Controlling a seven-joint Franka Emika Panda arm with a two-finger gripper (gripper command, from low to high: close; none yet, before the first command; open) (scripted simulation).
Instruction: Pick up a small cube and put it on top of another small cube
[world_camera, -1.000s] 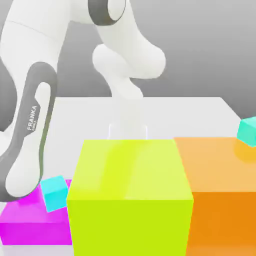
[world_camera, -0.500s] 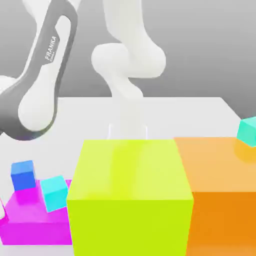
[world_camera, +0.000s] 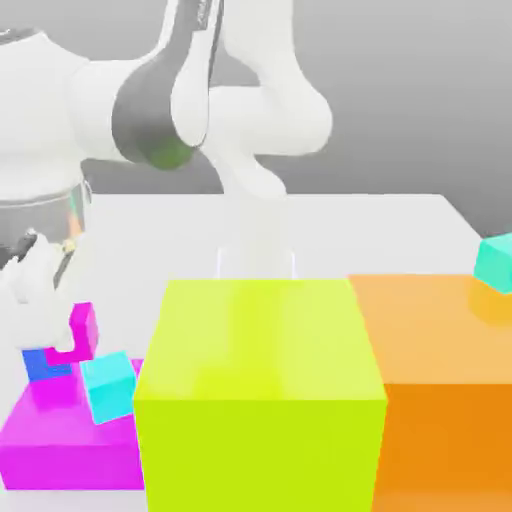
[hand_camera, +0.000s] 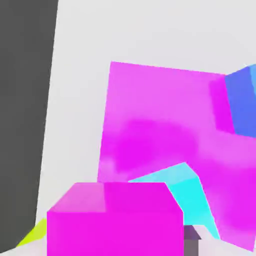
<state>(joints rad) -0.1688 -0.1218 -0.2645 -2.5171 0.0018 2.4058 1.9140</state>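
Magenta small cube (hand_camera: 115, 232): clamped in pincer (hand_camera: 120, 246) | held above low, flat magenta block (world_camera: 75, 463) | on block: small cyan cube (world_camera: 109, 388), small blue cube (world_camera: 45, 366) | small teal cube (world_camera: 495, 263): on big orange block (world_camera: 440, 335)

Blue cube (hand_camera: 241, 105) beside cyan cube (hand_camera: 192, 192)

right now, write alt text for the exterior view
A white robot arm's end effector holds a magenta cube above a low magenta block bearing blue and cyan cubes. Larger yellow-green and orange blocks stand beside it, toward the exterior view's right.
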